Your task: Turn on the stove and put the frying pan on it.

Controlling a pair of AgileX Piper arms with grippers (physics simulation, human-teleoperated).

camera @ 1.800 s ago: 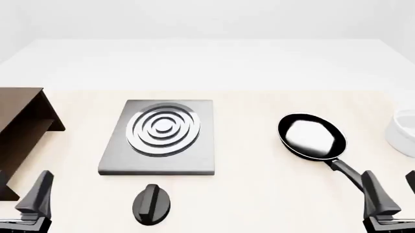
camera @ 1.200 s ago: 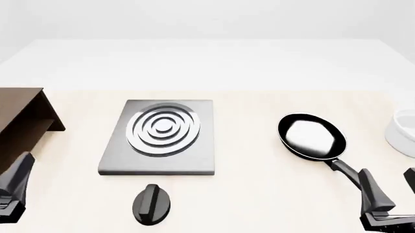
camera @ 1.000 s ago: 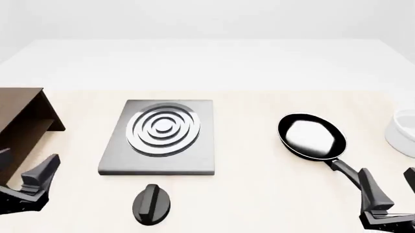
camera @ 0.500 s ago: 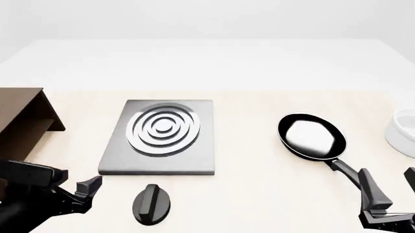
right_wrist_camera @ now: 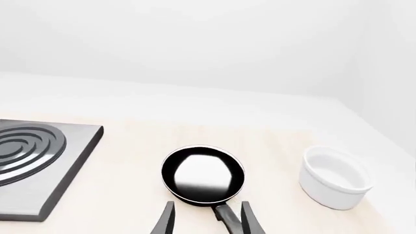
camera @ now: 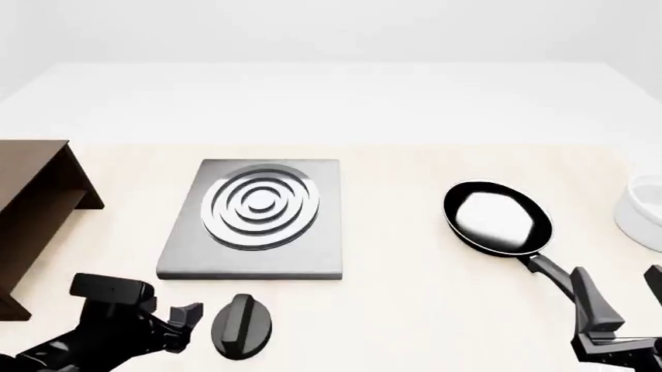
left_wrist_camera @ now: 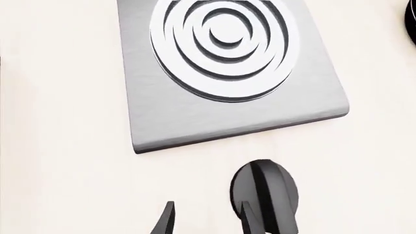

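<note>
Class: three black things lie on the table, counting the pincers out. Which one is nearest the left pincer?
The oval knob, just beside the left pincer in front of the stove. The frying pan lies far right.

From my front view the white bowl [camera: 643, 211] is cut by the edge at 3 o'clock, the brown shelf [camera: 31, 203] at 9. The right gripper [camera: 618, 288] straddles the frying pan's [camera: 498, 217] handle end, hiding it.
</note>
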